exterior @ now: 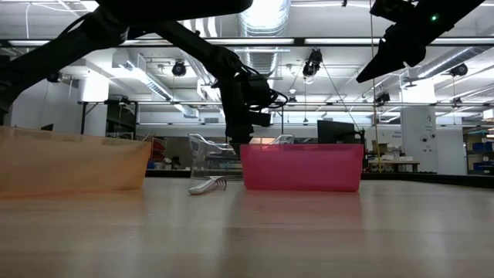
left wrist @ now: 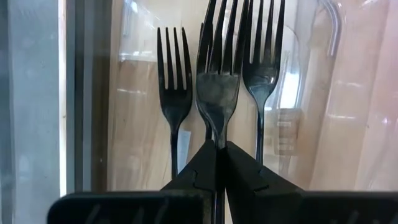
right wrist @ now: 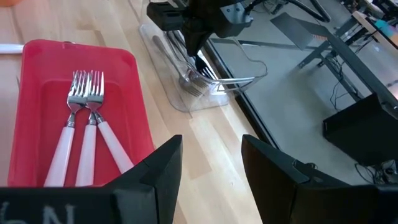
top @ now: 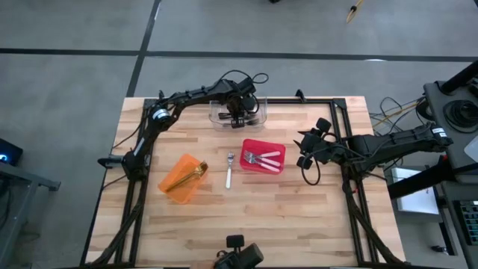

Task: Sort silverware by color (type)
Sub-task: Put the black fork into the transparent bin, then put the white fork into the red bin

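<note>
Sorting looks nearly finished. The left gripper [left wrist: 217, 146], jaws clamped on a black fork [left wrist: 218, 93], hangs over the clear bin [top: 237, 114] at upper centre, where other black forks [left wrist: 175, 93] lie. White-handled forks [top: 263, 158] fill the red bin [top: 263, 145]; gold pieces [top: 196, 173] sit in the orange bin [top: 182, 178]. One white-handled fork [top: 229, 171] remains on the counter [top: 299, 217]. The right gripper [right wrist: 210, 162] waits at right, jaws apart.

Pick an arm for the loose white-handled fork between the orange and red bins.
Right, probably. The right gripper hovers open and empty beside the red bin, while the left gripper is shut on a black fork over the clear bin. The loose fork lies between the orange and red bins.
</note>
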### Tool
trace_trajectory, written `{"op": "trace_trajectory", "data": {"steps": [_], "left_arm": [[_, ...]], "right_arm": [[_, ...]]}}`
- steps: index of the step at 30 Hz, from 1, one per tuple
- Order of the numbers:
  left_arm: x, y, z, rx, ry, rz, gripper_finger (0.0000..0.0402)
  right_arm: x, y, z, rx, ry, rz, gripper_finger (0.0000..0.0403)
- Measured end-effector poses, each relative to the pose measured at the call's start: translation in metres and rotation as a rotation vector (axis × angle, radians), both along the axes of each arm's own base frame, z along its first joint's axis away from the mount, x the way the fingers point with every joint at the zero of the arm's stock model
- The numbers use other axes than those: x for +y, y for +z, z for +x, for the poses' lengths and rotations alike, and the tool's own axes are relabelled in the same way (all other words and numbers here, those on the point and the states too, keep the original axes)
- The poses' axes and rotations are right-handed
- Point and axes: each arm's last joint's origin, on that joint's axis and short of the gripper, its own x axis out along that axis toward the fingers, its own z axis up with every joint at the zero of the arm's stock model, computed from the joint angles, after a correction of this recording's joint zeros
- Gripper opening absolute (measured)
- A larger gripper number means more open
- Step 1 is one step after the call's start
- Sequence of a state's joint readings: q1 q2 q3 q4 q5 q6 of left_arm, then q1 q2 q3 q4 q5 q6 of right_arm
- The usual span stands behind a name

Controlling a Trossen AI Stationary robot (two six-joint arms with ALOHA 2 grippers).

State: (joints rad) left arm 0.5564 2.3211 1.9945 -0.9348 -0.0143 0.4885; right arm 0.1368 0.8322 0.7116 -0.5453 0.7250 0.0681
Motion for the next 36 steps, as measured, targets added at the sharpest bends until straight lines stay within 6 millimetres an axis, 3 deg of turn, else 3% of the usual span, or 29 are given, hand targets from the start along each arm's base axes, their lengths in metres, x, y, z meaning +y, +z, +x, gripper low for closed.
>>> {"op": "trace_trajectory", "data": {"steps": [36], "left_arm": [[-0.0014,-0.0043,-0.0023,0.020,0.018,-0.019,0.0020]], "right_arm": [[0.0000,0.0001,-0.0002,0.004,0.000,-0.001,0.0157]]}}
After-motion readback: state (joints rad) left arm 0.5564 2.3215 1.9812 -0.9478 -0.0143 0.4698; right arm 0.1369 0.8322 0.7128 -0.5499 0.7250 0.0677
